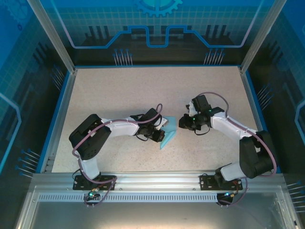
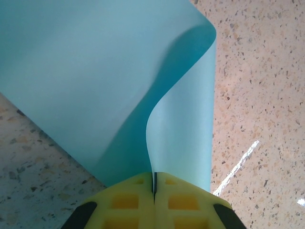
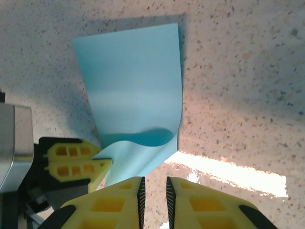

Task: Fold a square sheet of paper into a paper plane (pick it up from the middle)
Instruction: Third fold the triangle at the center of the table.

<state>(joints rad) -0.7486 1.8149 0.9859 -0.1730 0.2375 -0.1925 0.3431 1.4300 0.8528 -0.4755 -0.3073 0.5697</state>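
The square sheet of paper (image 1: 168,138) is light blue and lies in the middle of the table, between the two arms. One side of it is lifted and curls over the flat part (image 2: 86,67). My left gripper (image 2: 154,183) is shut on the raised edge of that curl, and its yellow fingers (image 3: 71,162) show pinching the sheet (image 3: 133,81) from the left. My right gripper (image 3: 154,183) hovers just beside the sheet's near corner, its jaws slightly apart with bare table between them. In the top view it (image 1: 183,123) sits right of the sheet. A paper plane is out of view.
The speckled beige table (image 1: 143,90) has a blue raised border (image 1: 61,114) and aluminium posts at the back corners. Open tabletop lies behind and to both sides of the sheet. A bright light streak (image 3: 228,171) crosses the table under the right gripper.
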